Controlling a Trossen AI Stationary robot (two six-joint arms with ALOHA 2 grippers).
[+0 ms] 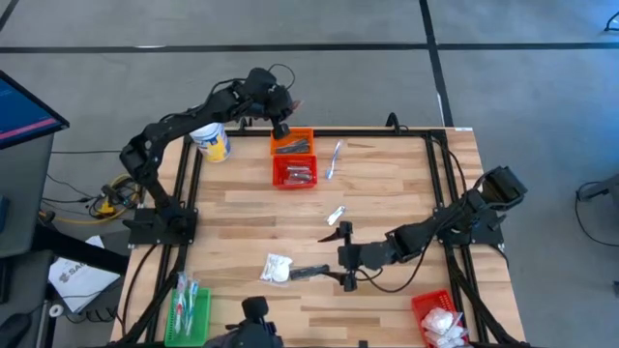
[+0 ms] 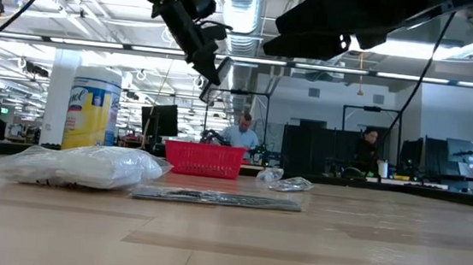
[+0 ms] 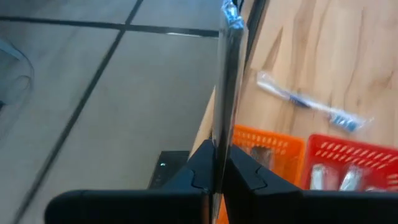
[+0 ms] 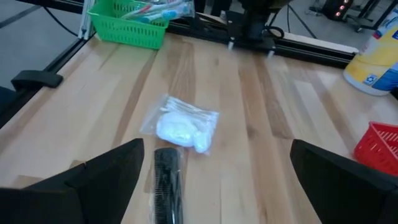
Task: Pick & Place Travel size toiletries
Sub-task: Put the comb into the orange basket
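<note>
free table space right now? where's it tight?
Bare wood: the middle-left stretch between the yellow-label jar and the green basket; also right of the loose toothbrush. Tight: the white packet and dark comb by the right gripper.

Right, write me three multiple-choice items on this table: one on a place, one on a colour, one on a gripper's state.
1. Where does the right gripper hover?
A. above the dark comb
B. in the green basket
C. beside the white jar

2. What colour is the basket under the left gripper?
A. blue
B. orange
C. green

3. How do the left gripper's jaws stand?
A. wide open, empty
B. out of view
C. shut on a thin clear packet

Answers: 1 A, the comb lies between its spread fingers. 2 B, the orange basket sits below it. 3 C, the left wrist view shows the pinch.
</note>
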